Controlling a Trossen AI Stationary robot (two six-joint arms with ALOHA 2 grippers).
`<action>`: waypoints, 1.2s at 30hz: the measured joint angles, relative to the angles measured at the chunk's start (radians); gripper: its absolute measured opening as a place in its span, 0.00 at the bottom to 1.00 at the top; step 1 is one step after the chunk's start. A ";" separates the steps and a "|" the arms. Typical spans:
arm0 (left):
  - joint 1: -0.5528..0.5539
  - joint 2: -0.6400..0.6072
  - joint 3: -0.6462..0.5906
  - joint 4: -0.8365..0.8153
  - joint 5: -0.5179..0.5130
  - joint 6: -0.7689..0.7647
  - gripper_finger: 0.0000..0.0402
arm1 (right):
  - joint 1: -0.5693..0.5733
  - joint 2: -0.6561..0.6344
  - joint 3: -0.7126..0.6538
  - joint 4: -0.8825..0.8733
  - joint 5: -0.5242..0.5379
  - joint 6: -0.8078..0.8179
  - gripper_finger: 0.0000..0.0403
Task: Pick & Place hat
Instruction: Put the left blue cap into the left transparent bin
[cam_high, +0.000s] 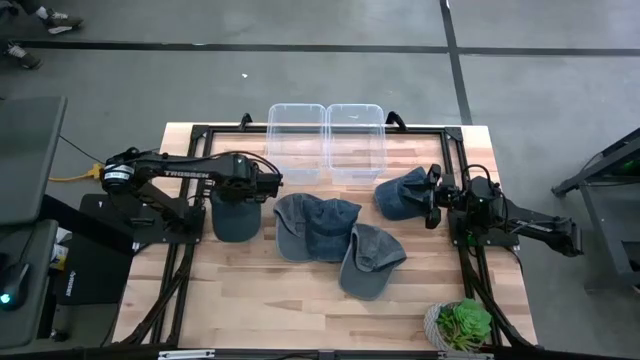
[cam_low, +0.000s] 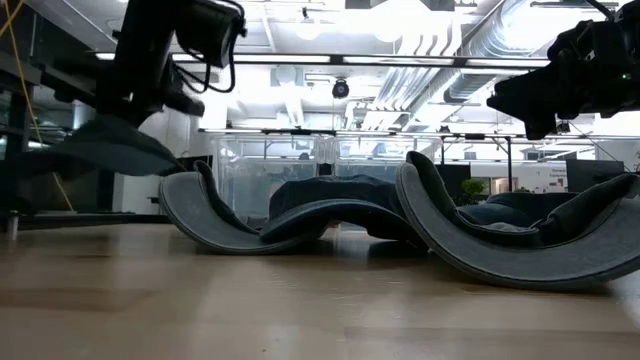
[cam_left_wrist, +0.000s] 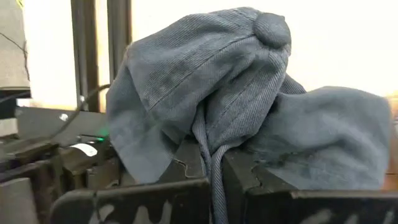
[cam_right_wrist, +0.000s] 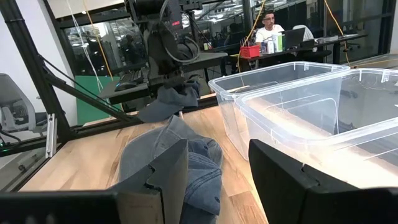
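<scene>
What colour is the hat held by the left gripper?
Blue-grey corduroy hat, clamped in the left gripper; the left wrist view shows it best.

Two black six-joint arms with angular dark grippers

The left arm (cam_high: 190, 175) carries white "TROSSEN" lettering along its link and looped black cables near the table's (cam_high: 300, 290) left edge; the right arm (cam_high: 520, 222) is matte black, its fingers (cam_right_wrist: 155, 180) flat, blocky, notched plates.

Grey concrete floor (cam_high: 300, 75) with dark seams; bright ceiling lights (cam_low: 330, 30) and ducts (cam_low: 450, 60) overhead.
</scene>
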 joint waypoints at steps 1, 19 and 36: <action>0.000 0.000 0.015 -0.013 -0.002 0.000 0.00 | 0.000 0.000 0.000 0.000 0.000 0.000 0.41; 0.001 -0.024 0.269 -0.112 -0.138 0.005 0.00 | 0.000 0.000 0.000 0.000 0.000 0.000 0.41; 0.032 -0.005 0.505 -0.034 -0.287 0.077 0.00 | 0.000 0.000 0.000 0.000 0.000 0.000 0.41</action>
